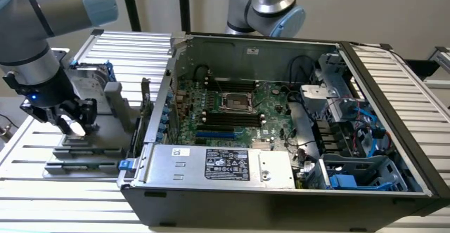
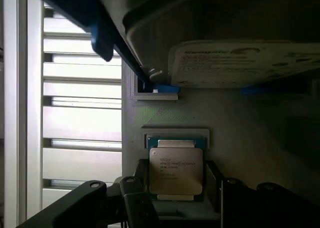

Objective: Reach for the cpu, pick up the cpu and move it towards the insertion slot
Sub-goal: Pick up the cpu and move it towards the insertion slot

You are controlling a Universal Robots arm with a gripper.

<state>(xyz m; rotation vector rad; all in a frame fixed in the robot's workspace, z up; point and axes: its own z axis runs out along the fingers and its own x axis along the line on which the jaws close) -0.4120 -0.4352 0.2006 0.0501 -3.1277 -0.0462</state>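
Observation:
The cpu [image 2: 176,170], a flat square chip with a shiny silver top, lies at the square pocket of a grey holder [image 2: 240,118]. My gripper [image 2: 176,193] straddles it, and its dark fingers [image 2: 136,198] press against two opposite sides of the chip. In the exterior view my gripper [image 1: 70,123] is low over that grey holder [image 1: 77,156], at the exterior view's left of the computer case, with the pale cpu [image 1: 73,125] between its tips. The insertion slot [image 1: 235,102], a silver-framed socket, sits on the motherboard inside the case.
A silver hard drive [image 2: 240,62] in a blue frame stands just beyond the cpu. The open case wall [image 1: 151,122] lies between the holder and the motherboard. Black memory slots [image 1: 228,119] flank the socket. A second arm [image 1: 267,6] hangs behind the case.

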